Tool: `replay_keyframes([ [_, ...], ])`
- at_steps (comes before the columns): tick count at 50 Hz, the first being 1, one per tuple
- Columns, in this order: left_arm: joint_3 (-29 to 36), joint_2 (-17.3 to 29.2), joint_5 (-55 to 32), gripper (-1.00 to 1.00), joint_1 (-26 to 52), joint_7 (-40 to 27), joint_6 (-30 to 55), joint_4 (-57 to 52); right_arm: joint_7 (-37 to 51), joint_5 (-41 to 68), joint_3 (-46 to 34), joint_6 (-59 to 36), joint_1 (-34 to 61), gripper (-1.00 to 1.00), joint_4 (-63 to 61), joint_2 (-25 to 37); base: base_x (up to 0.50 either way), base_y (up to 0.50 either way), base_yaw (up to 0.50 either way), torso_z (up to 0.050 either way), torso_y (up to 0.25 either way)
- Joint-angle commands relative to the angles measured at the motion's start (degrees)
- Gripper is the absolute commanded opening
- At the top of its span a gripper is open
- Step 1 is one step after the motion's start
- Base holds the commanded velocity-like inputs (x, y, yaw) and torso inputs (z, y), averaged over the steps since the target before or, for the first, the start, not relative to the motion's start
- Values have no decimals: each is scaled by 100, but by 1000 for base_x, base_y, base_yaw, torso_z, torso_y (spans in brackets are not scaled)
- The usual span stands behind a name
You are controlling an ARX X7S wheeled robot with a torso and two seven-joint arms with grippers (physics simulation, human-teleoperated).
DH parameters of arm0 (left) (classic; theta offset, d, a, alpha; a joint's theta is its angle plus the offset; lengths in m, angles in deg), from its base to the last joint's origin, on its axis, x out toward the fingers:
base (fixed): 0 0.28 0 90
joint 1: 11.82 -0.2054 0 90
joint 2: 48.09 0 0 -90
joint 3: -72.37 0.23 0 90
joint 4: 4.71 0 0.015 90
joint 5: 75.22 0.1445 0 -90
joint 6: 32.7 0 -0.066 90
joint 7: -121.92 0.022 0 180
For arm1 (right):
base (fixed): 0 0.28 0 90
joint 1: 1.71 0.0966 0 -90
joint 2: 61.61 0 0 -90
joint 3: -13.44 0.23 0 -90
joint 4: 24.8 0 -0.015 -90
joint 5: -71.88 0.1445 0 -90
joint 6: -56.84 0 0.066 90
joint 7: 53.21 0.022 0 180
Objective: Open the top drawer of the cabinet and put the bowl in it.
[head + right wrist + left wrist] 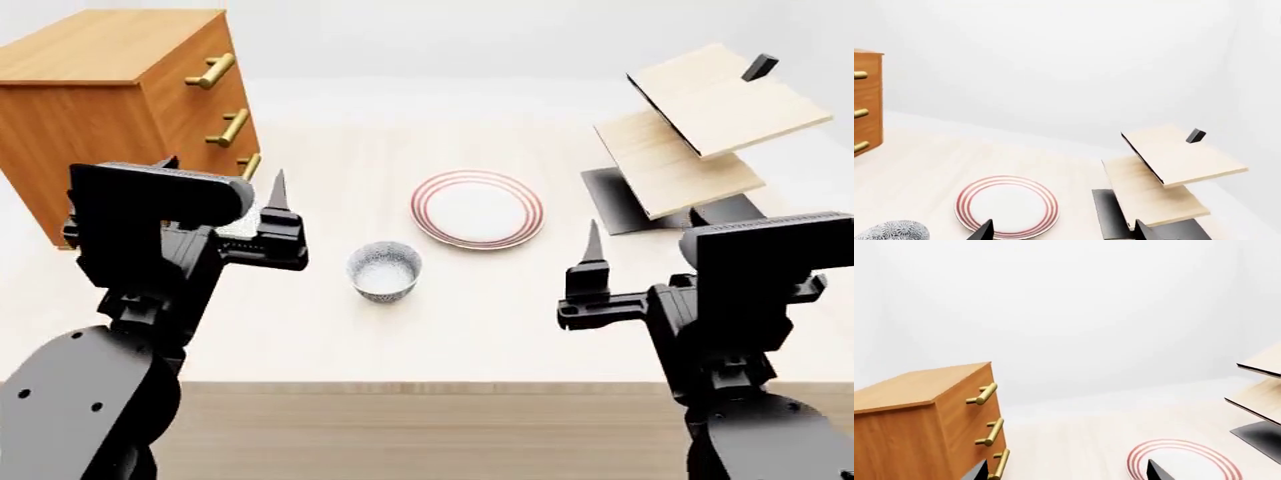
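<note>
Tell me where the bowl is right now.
In the head view the bowl sits on the table near the middle, just in front and left of the red-ringed plate, between both grippers, with the cabinet farther back left.

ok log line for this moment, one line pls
phase: start | top drawer: shut | bowl: on table, near plate | left gripper: open, empty | right gripper: open, empty

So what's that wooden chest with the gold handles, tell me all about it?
The chest is a boxy orange-brown wooden piece with three stacked drawers, each with a brass bar handle. The top drawer and the two below it are all shut. It stands upright on the pale table, far left, turned at an angle. Nothing touches it; the left pincer hovers just in front.
</note>
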Motion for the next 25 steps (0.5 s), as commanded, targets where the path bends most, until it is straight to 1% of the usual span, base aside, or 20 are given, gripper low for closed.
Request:
replay_keyframes([
  [1,-150,153,-301,100,1254,74,1226,-10,-232,270,211,-1613,1278,100,-390,186,0,0,0,0,0],
  [9,-146,188,-317,100,1605,41,1428,141,-307,441,301,-1914,1790,100,-268,278,3,0,0,0,0],
  [11,-107,212,-309,100,1652,40,1427,191,-281,547,364,-1919,1839,100,-295,302,186,0,0,0,0],
  [17,-47,240,-314,100,1784,46,1423,290,18,1134,567,-1926,1942,100,-280,421,480,0,0,0,0],
  [25,-12,259,-334,100,1890,37,1454,316,1082,2668,876,-1921,2095,100,-163,737,500,0,0,0,0],
])
